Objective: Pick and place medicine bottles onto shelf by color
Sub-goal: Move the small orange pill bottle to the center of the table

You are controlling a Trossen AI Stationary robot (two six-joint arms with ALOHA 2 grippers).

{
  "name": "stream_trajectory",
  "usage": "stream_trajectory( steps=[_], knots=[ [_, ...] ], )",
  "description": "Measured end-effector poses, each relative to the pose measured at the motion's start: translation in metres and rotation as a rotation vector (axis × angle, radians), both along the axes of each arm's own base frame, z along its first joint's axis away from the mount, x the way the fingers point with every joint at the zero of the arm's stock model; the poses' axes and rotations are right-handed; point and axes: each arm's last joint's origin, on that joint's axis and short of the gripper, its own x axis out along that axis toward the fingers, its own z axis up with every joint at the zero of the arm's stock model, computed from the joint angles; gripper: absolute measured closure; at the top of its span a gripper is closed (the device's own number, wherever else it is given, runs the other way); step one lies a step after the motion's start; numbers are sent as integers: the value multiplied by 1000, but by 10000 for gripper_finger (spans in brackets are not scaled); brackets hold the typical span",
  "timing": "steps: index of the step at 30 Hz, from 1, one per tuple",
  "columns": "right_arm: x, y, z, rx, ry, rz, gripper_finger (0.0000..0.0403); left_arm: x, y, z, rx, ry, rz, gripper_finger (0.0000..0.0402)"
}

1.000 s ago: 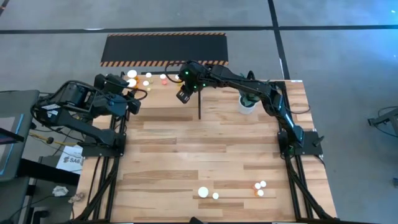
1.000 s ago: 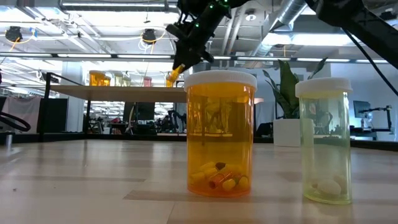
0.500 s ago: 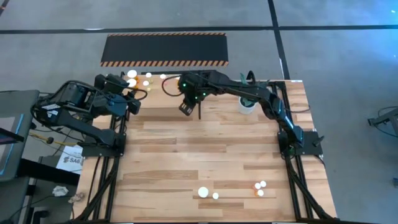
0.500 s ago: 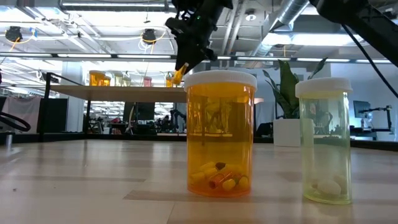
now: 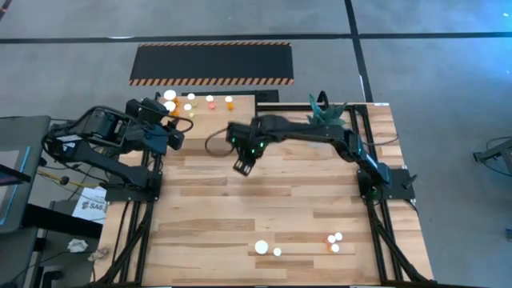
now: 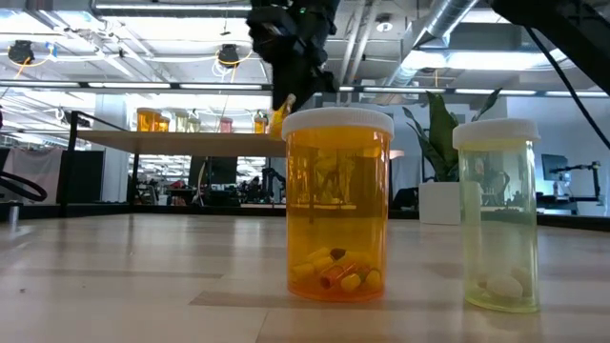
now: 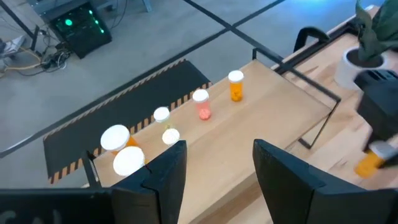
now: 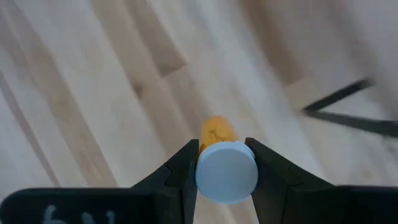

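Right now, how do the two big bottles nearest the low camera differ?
The orange bottle has a deep amber body; the pale bottle is yellowish-green. The orange bottle holds a heap of orange and yellow capsules; the pale bottle holds a few whitish pills. The orange bottle looks wider. Both stand upright, white-capped, on the table.

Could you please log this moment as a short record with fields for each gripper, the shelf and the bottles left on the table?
right gripper: shut on an orange bottle, above the table, away from the shelf
left gripper: open, empty, facing the shelf
on shelf: white-capped bottles in a row, orange and pinkish ones among them
near table edge: big orange bottle, yellowish bottle, a few small ones
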Motion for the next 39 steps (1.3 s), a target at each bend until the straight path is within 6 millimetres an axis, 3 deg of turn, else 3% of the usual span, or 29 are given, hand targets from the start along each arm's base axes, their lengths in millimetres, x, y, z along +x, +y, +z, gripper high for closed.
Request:
stream_trajectory(
  steps=[4, 9, 15, 23, 39],
  knots=[
    [4, 12, -16, 23, 23, 4, 265, 3, -2, -14, -30, 17, 9, 228],
    [14, 5, -24, 21, -45, -43, 266, 7, -7, -28, -69, 17, 25, 228],
    [15, 7, -54, 67, -2, -147, 265, 10, -14, -28, -87, -52, 24, 228],
    [9, 23, -93, 97, 98, -209, 267, 9, -26, -26, -89, -133, -6, 228],
    [9, 28, -98, 1, 76, -293, 265, 10, -32, -26, -97, -163, -12, 228]
  ],
)
